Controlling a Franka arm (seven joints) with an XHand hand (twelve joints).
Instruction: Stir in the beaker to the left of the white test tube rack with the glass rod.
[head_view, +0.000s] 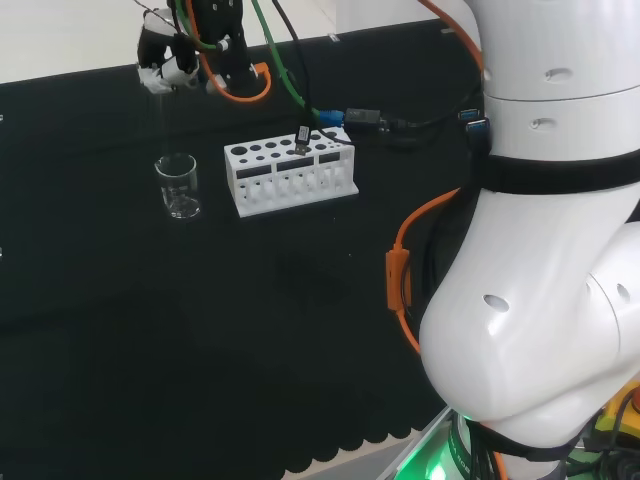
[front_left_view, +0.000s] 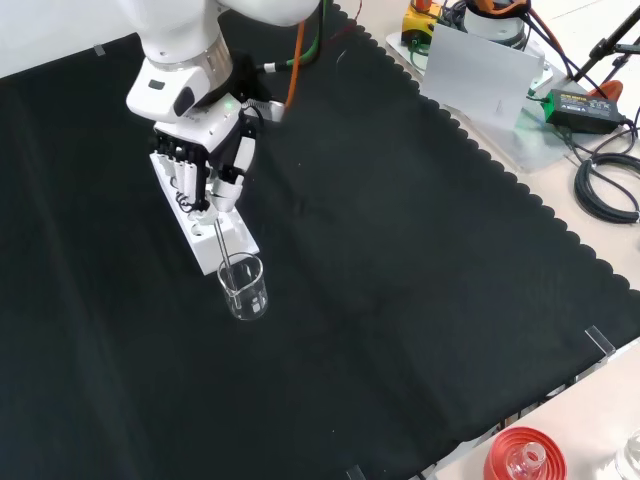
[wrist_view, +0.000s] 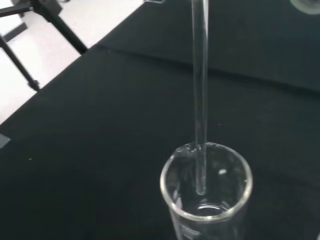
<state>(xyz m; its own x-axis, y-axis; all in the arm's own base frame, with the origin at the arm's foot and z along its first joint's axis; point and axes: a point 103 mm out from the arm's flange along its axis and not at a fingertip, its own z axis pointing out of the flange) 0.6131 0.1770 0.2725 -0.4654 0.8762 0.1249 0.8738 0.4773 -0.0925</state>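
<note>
Your hand (front_left_view: 205, 165) sits in the upper left of the front view, fingers curled around the top of the glass rod (front_left_view: 221, 243), which hangs nearly vertical beneath it. The beaker (front_left_view: 244, 287) lies directly below the hand, left of centre in that frame, touching or just beside the near end of the white test tube rack (front_left_view: 205, 240). In the wrist view the rod (wrist_view: 200, 100) runs straight down the frame and its rounded tip has passed the rim of the beaker (wrist_view: 205, 186), hanging inside, apparently short of the base. In the head view the beaker (head_view: 179, 186) stands left of the rack (head_view: 289, 176), with the hand (head_view: 165, 55) above it at upper left. Rod axis and beaker axis are close to parallel, so you likely need only a small circling motion. Materials: thin, smooth clear glass throughout; cylindrical beaker, no liquid discernible; matte black cloth (front_left_view: 400, 250) underneath; rack is rigid white plastic with round holes.
</note>
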